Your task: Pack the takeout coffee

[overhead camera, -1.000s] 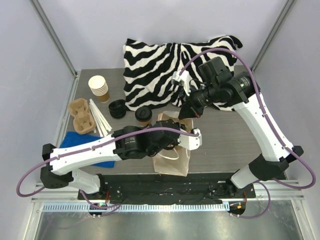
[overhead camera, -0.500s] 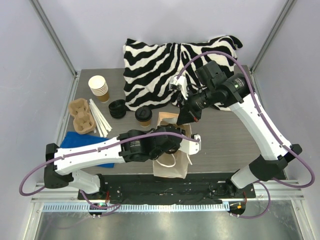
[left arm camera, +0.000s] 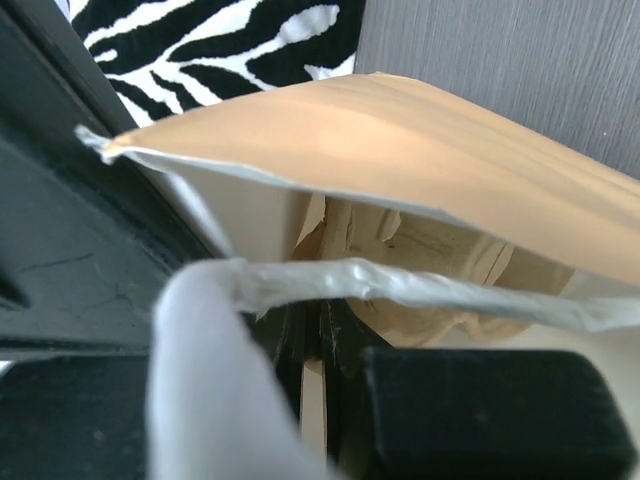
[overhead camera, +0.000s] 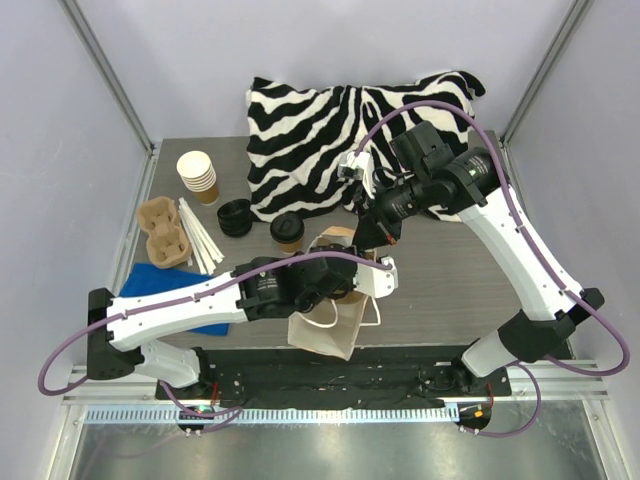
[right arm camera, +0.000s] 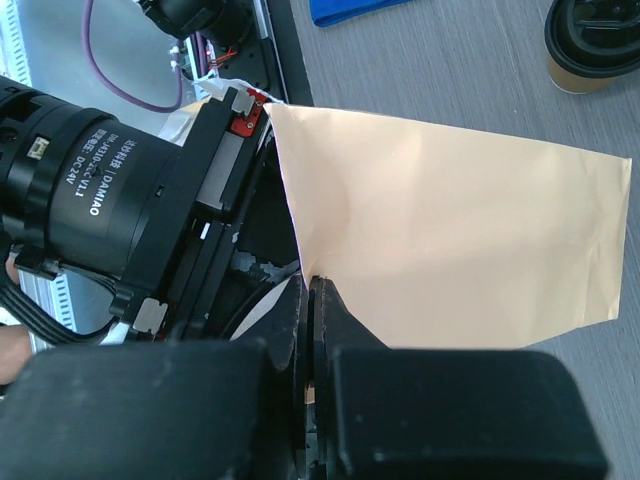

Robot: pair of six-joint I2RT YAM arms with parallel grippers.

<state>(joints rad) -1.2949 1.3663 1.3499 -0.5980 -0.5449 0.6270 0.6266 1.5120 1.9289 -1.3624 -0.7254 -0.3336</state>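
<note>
Grey worktop (overhead camera: 450, 290) inside pale walls, with a zebra-striped cushion (overhead camera: 330, 120) at the far side. At the left, just beyond a blue cloth (overhead camera: 150, 285), a cardboard cup carrier (overhead camera: 165, 232) with empty wells. Beside it, white stirrers (overhead camera: 203, 245). Farther back, a stack of lidless paper cups (overhead camera: 197, 175) with nothing visible in the top one. Next, a stack of black lids (overhead camera: 235, 217). Then the takeout coffee (overhead camera: 287, 231), lid on, standing on the worktop just left of the paper bag (overhead camera: 325, 330), so not yet packed.

Compared with a second ago: bag no more upright, bottom swung toward the left, top leaning toward the right arm. Left arm lowered slightly along with it. Right end effector (right arm camera: 310, 300) come lower and closer over the bag.

Left end effector (left arm camera: 315, 345) closed on another cardboard cup carrier inside the bag, right one closed on an edge of the same bag. Probable meaning: setting the carrier in the bag to receive the cup.

In the left wrist view, mouth only partly open, like a slit. Inside, a brown cardboard cup carrier, no cup. By judgement still needed: a wider opening, then one end effector freed for the coffee.
</note>
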